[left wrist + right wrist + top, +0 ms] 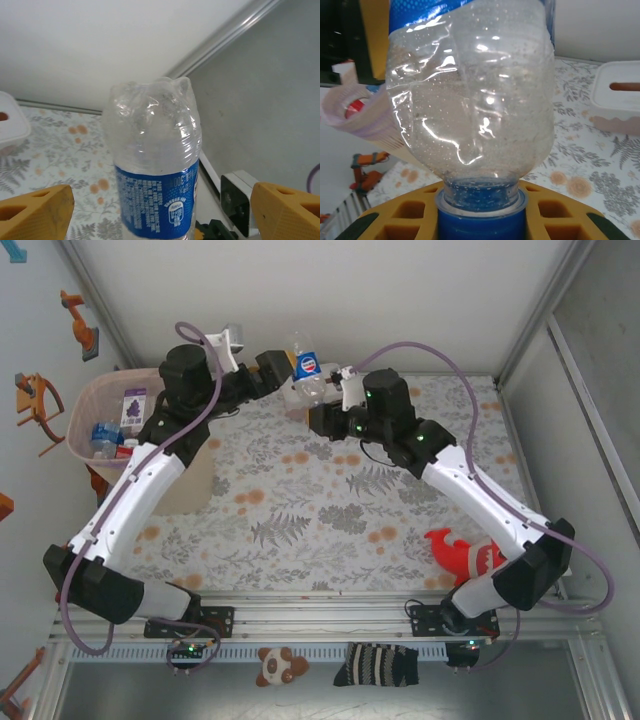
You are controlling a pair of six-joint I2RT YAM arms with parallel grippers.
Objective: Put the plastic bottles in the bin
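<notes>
The likeliest slip here was a dropped bottle: it looked like a hand-over, and if the right claw let go before the left claw had closed, the bottle would fall to the tabletop and probably roll. Its thin, dented, clear wall could also buckle or squirt sideways under a hard squeeze. The right claw was clamped on the blue cap end, holding the bottle in the air over the far middle of the tabletop, its base pointing away from that claw. The left claw stood wide apart, one yellow finger on each side of the blue label and neither touching it. The bin sat well apart at the far left with other bottles already inside, so a swing leftward would be needed.
</notes>
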